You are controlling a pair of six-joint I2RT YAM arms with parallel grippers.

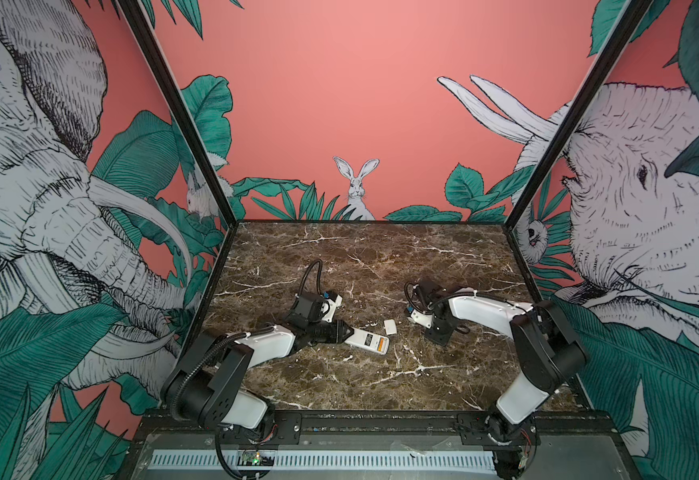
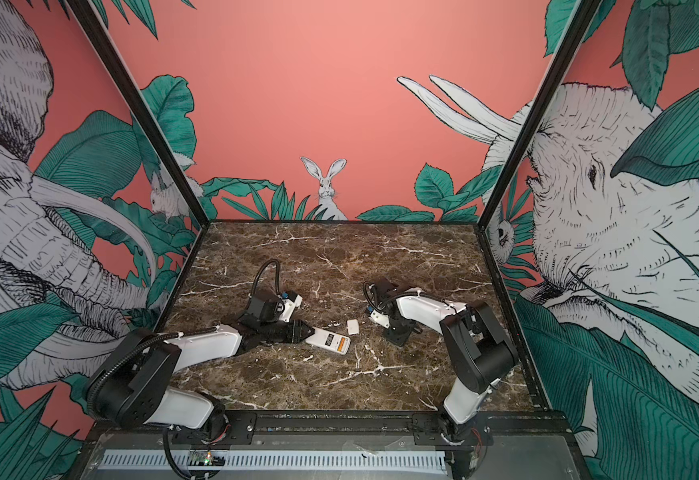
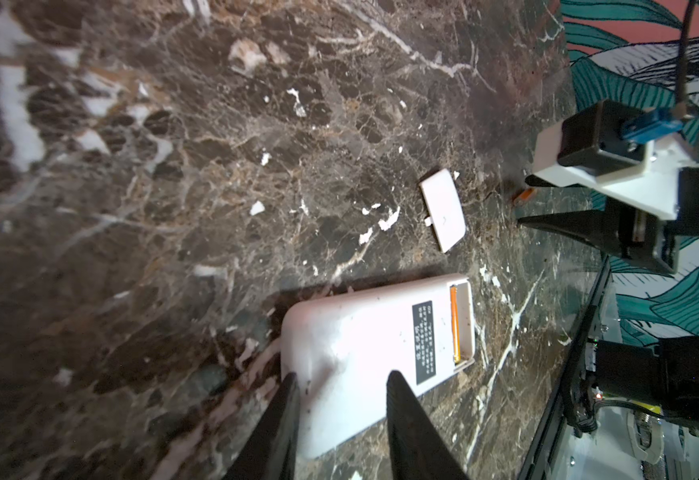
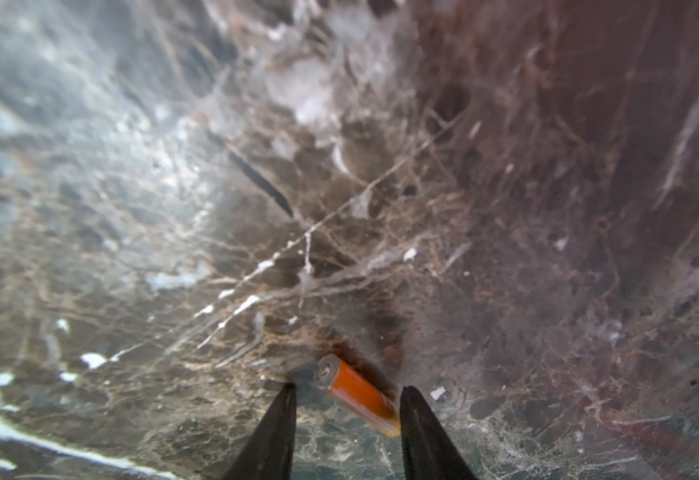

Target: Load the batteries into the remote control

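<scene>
The right gripper (image 4: 348,388) is down on the marble table (image 1: 339,257), right of the middle, and a loose battery (image 4: 356,395) lies on the table between its fingers. The jaws are not clenched on it: one fingertip is at the battery's end, and on the other side there is a gap. The battery lies slanted to the jaws. For a good grasp I think the fingers should meet its round body squarely near the middle, or it may turn or roll away. It should also be lifted low and slowly.

The left gripper (image 3: 341,376) is part open over the left end of the remote control (image 3: 364,332). The remote lies back side up at the middle-left, with its open compartment pointing right. One battery (image 3: 455,324) sits already in that compartment. The battery cover (image 3: 443,212) lies apart on the table, between the remote and the right gripper.

In both top views the loose battery is hidden under the right gripper (image 1: 439,338). The compartment is seen at a flat angle, so I cannot tell if the free slot is clear or where its contacts and polarity marks are. The label text is too small to read. The front of the remote faces down and is not visible.
</scene>
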